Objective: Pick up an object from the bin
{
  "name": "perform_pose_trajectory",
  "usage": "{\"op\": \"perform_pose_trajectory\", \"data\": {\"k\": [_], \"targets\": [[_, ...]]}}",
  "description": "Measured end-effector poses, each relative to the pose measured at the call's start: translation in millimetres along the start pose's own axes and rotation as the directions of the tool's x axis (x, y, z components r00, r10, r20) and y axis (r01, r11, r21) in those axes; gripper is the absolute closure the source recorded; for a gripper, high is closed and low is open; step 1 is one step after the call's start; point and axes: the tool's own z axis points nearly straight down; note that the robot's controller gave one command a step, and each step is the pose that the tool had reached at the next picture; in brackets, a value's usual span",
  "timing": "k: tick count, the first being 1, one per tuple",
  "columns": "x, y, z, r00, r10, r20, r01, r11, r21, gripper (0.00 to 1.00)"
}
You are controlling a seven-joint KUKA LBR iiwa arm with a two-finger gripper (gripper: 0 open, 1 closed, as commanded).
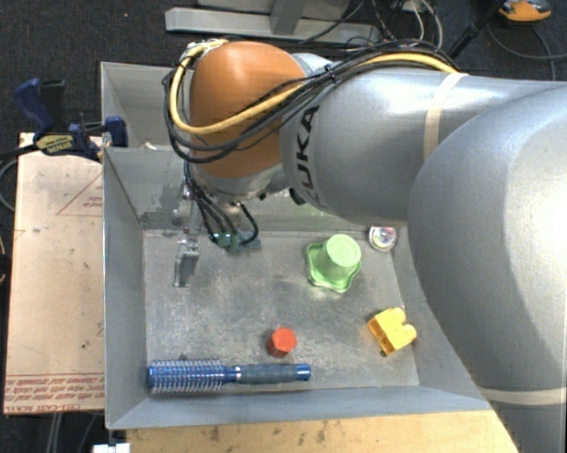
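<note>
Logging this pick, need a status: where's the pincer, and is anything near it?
Pincer over bare bin floor, upper left. Nothing seen in it. Nearest: red piece, blue brush, both apart.

Blue brush (225, 374), small red piece (282, 341), yellow block (391, 331), translucent green cup (334, 263), grey bin (121, 289).
</note>
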Motion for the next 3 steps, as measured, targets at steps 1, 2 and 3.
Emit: {"op": "perform_pose_trajectory", "data": {"k": [1, 2, 3], "targets": [[102.9, -49, 38, 0.952, -0.307, 0.001, 0.307, 0.952, 0.003, 0.0], [130.3, -57, 99, 0.828, -0.56, 0.03, 0.56, 0.828, 0.01, 0.0], [135.1, -59, 102, 0.83, -0.558, 0.01, 0.558, 0.83, 0.005, 1.0]]}}
